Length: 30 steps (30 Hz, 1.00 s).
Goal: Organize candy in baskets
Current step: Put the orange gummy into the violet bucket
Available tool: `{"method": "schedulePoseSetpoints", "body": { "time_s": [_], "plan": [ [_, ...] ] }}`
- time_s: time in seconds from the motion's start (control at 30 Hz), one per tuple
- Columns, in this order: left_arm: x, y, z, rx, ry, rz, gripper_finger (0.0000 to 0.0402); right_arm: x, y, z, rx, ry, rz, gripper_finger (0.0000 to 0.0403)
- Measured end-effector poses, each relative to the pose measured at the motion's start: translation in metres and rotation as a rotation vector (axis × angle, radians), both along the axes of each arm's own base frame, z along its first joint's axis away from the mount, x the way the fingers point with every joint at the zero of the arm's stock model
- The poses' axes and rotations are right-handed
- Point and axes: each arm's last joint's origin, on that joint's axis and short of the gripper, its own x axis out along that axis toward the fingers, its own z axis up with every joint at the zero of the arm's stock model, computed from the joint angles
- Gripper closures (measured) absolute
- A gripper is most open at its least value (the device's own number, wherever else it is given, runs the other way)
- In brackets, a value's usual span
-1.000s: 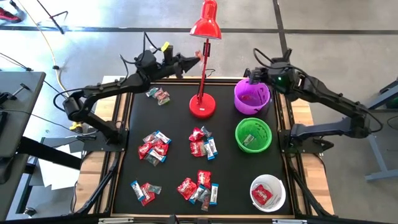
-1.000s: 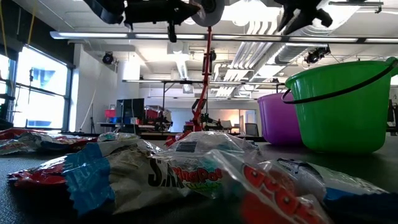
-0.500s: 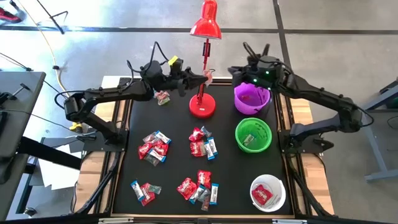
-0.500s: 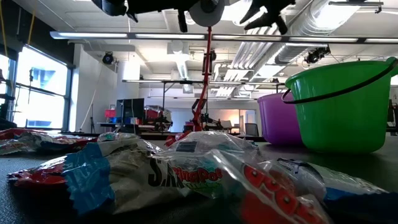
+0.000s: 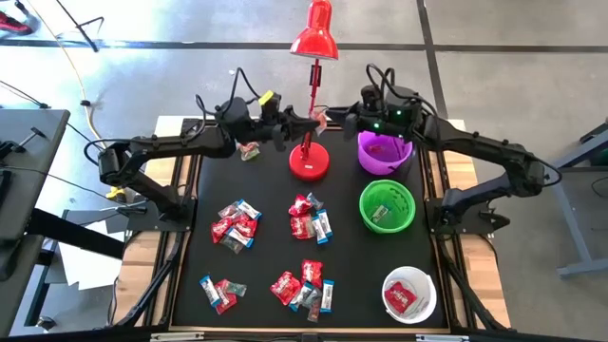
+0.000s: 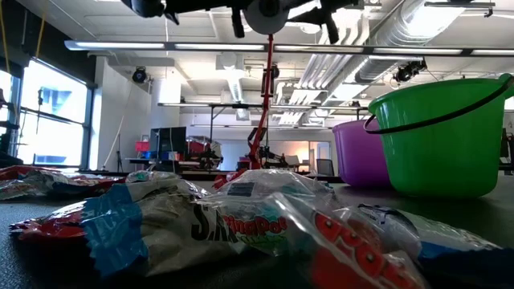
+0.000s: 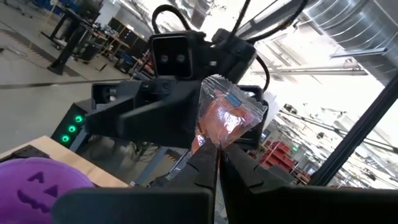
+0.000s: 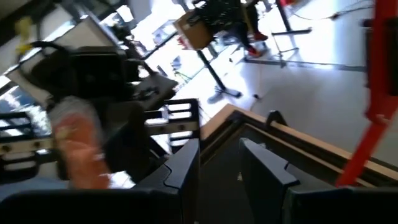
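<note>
We've got one wrapped candy up in the air beside the lamp post, pinched by its lower crimped edge in the left gripper, jaws clamped tight on it. It looks feather-light, crinkly, probably slippery, so the free top seam is where we'd take it. The right gripper faces it, fingers partly spread, holding nothing, by the purple basket.
</note>
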Motion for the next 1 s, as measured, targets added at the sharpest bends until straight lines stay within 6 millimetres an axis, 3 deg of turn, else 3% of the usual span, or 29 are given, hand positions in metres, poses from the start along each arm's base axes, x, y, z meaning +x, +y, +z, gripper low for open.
{"method": "schedulePoseSetpoints", "body": {
  "time_s": [0.27,0.63,1.0],
  "plan": [
    [0.002,-0.005,0.0,0.018,0.002,0.013,0.0401,0.0,0.002,0.001,-0.038,0.01,-0.046,0.0295],
    [0.002,-0.003,-0.002,0.034,0.023,0.064,0.0401,-0.02,0.012,0.022,-0.053,-0.082,-0.031,0.0295],
    [0.002,-0.002,-0.002,0.026,0.019,0.11,0.0401,-0.006,0.022,0.017,-0.027,-0.085,0.023,0.0295]
  ]
}}
